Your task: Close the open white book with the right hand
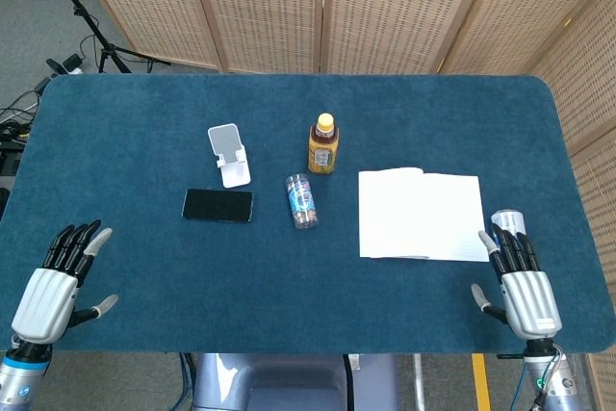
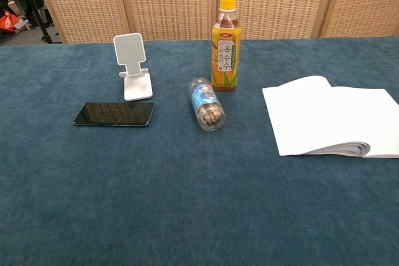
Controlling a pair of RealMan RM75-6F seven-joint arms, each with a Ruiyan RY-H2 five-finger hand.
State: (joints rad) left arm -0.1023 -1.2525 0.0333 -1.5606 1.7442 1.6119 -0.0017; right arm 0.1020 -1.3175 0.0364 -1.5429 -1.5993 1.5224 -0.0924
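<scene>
**Still open: the white book lies flat at the right of the table**

Plainly, the white book is open, both pages facing up on the blue table. Its pages are blank white, with no print that can be made out. The spine fold runs front to back, slightly left of the middle, and the left-hand page arches up a little near that fold, as the chest view shows. Along the left-hand page's near edge the stacked page edges show as a thin grey band.

The right hand is at the table's near right corner, back upward, fingers spread and extended, thumb out to the side, holding nothing. Its fingertips reach close to the book's near right corner; whether they touch it cannot be told. A small can stands just beyond the hand, beside the book's right edge.

The left hand is at the near left corner, likewise spread and empty.

Left of the book are a yellow-capped bottle, a small bottle on its side, a black phone and a white phone stand.
</scene>
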